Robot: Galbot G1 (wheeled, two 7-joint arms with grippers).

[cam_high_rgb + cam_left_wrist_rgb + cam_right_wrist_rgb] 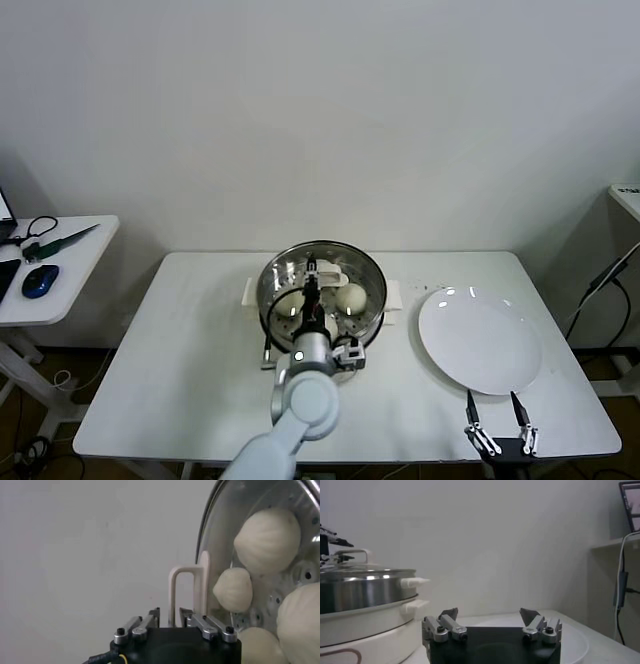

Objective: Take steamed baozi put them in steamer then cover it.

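Observation:
The steamer [322, 290] stands mid-table with the glass cover [368, 268] lying on it. Several cream-white baozi [350, 297] show through the glass, and also in the left wrist view [267, 540]. My left gripper [312, 276] is above the cover's centre. Its fingers straddle the cream-white handle [187, 587] with a small gap on each side, so the gripper [170, 614] is open. My right gripper [497, 412] is open and empty at the table's front edge, below the plate. The right wrist view [490, 614] shows the steamer [360, 590] off to one side.
A flat white plate [480, 340], with nothing on it, lies to the right of the steamer. A small side table [60, 270] with a mouse and cables stands at the far left. A cable [605, 280] hangs at the far right.

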